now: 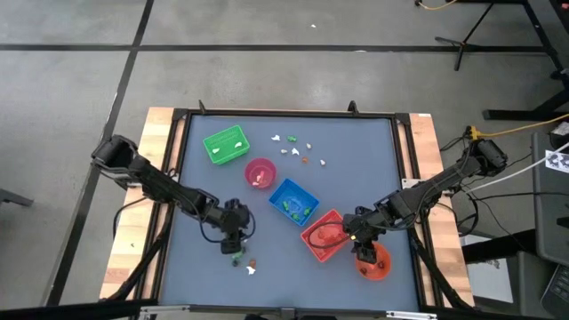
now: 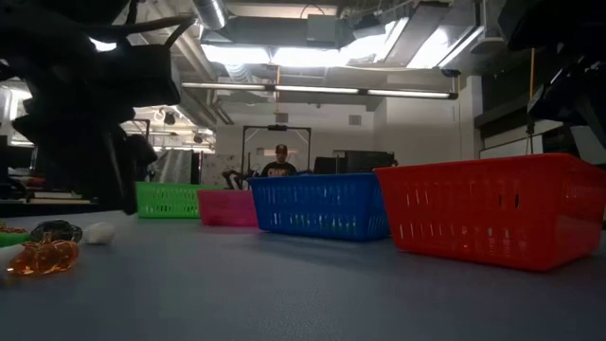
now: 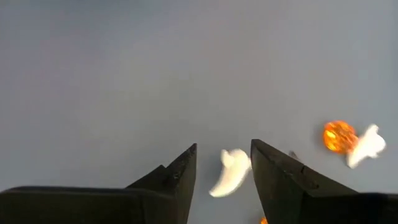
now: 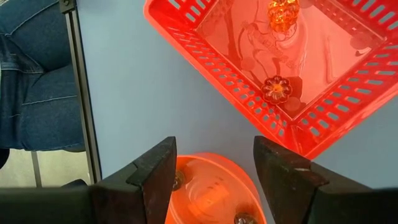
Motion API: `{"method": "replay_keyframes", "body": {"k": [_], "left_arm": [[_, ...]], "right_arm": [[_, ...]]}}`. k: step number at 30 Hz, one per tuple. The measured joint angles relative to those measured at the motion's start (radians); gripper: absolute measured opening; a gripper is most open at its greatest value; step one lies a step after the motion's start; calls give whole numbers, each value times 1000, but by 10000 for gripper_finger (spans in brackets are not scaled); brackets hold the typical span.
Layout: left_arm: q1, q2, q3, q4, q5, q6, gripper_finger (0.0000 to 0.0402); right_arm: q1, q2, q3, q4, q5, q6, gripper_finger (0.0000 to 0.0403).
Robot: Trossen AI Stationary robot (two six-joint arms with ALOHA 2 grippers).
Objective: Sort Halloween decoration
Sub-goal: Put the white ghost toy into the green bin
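Near the desk's (image 1: 373, 133) front-left edge, the left hand (image 1: 235, 245) hovered low with its fingers apart, a white trinket (image 3: 230, 174) lying between them, not yet gripped. An orange trinket (image 3: 339, 135) and another white one (image 3: 367, 146) lay just beside. Such tiny pieces looked light, stiff and likely slippery; pinching across the white one's narrow middle seemed best. Farther right, other trinkets sat in the red tray (image 4: 348, 118), and the right hand (image 1: 362, 249) hung spread above the orange bowl (image 4: 214, 186).
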Motion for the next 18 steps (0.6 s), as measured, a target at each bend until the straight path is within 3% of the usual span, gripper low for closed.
{"method": "replay_keyframes", "body": {"k": [18], "left_arm": [[-23,51,0,8,-2,29,133]], "right_arm": [[0,0,0,0,8,0,214]]}}
